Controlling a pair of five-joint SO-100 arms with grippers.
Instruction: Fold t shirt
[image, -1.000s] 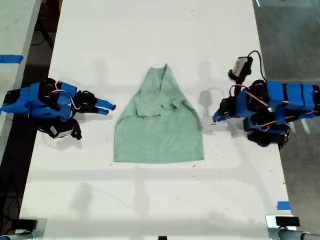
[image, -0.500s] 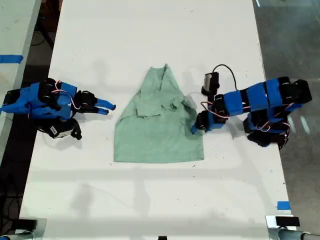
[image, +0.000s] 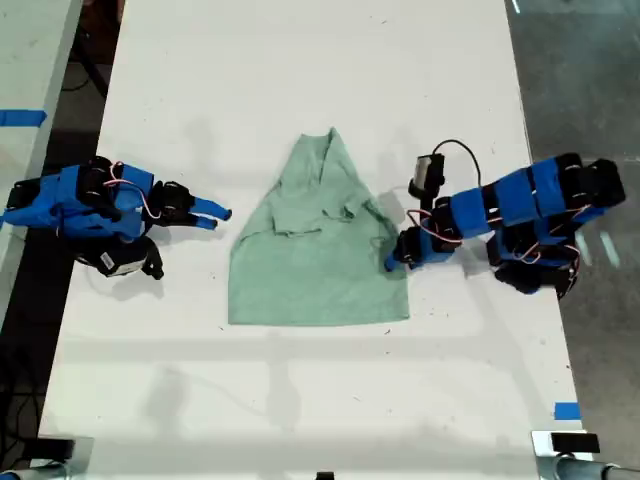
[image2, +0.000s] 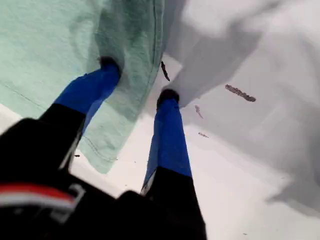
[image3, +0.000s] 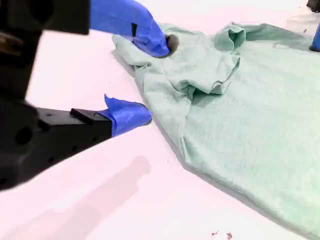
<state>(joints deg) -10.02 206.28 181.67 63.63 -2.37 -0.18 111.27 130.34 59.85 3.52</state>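
sleeves folded on top of t shirt (image: 318, 258)

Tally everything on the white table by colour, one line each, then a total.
Mint green: 1, the t shirt
Blue: 2, my first gripper and my second gripper, with their arms
Total: 3

The blue segmented first arm (image: 505, 205) reaches in from the exterior view's right, stretched low over the white table toward the middle, and the first gripper (image: 396, 252) at its end points its blue black-tipped fingers (image2: 170, 135) downward with the jaws parted. The blue second arm (image: 85, 205) lies folded at the exterior view's left. Its second gripper (image: 215, 217) points toward the middle, blue fingers (image3: 132, 116) spread apart and holding nothing.
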